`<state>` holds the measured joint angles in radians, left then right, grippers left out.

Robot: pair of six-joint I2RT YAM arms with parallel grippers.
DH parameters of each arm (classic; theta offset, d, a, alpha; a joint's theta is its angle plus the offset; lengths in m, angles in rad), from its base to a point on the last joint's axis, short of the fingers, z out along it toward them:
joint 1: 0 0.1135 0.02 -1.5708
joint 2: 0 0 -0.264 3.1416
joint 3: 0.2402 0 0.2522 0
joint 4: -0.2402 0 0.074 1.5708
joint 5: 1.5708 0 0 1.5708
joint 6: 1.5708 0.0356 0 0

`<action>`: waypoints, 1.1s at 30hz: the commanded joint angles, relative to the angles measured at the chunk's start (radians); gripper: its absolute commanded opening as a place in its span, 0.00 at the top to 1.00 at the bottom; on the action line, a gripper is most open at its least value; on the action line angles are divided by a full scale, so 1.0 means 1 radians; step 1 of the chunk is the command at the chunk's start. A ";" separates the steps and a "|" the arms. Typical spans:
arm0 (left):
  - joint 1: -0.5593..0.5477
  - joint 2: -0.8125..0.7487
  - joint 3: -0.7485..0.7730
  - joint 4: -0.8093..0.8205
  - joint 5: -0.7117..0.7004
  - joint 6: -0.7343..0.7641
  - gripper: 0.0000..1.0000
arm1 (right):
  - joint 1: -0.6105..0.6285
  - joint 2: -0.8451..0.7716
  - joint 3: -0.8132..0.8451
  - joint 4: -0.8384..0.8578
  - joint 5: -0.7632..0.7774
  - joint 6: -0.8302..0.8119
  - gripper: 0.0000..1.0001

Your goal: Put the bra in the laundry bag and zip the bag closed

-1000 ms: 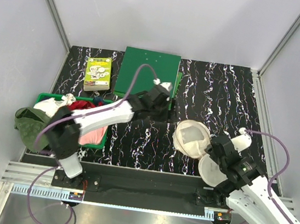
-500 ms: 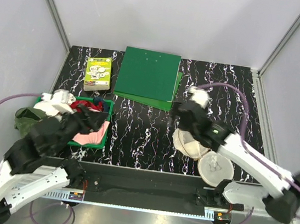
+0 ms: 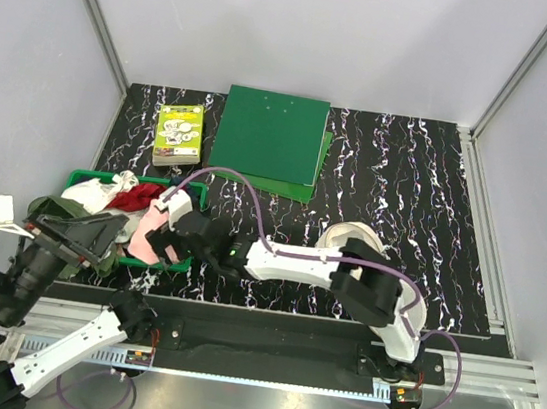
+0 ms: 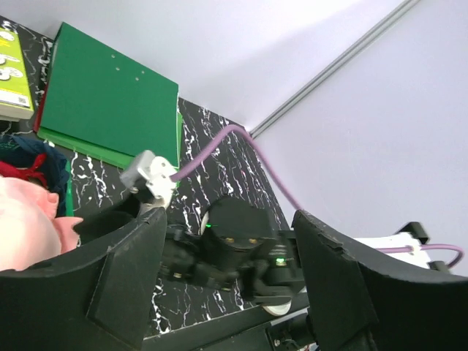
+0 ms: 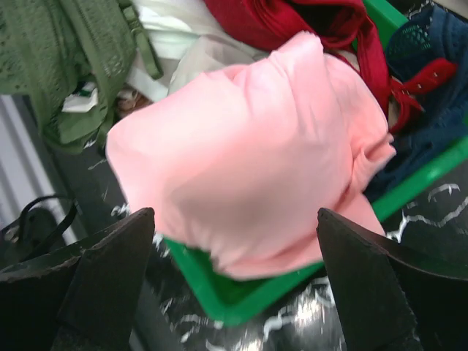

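Note:
The light pink bra lies bunched in the green basket, over its near rim. My right gripper hangs just in front of the bra, jaws wide open, nothing between them. In the top view the right arm stretches left across the table, and its gripper is at the basket's right end by the bra. The cream laundry bag lies right of centre, partly hidden by that arm. My left gripper is raised at the lower left, open and empty, looking at the right arm.
The basket also holds a red cloth, a dark blue lace piece and white cloth; an olive-green garment hangs over its left end. A green folder and a yellow-green book lie at the back.
The right arm swung from the laundry bag leftward to the basket and its jaws opened wide. The left arm pulled back from the table's middle to the lower left.

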<state>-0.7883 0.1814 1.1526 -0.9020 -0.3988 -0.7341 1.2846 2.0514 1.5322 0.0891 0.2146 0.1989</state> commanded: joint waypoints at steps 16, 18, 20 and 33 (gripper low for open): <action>-0.005 0.056 0.108 -0.192 -0.087 -0.004 0.23 | -0.008 0.242 0.195 0.179 -0.063 -0.104 0.00; -0.006 0.062 0.096 -0.190 -0.084 -0.010 0.23 | -0.008 0.268 0.218 0.149 -0.028 -0.102 0.00; -0.009 0.072 0.091 -0.190 -0.083 -0.017 0.23 | -0.011 0.289 0.217 0.149 -0.021 -0.092 0.00; -0.022 0.261 0.076 -0.319 -0.152 -0.175 0.18 | -0.080 0.175 0.011 0.310 -0.085 0.039 0.58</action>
<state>-0.8001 0.2962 1.2236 -1.1389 -0.4812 -0.8082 1.2549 2.3035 1.6352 0.3195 0.1864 0.1692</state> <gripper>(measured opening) 0.808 0.542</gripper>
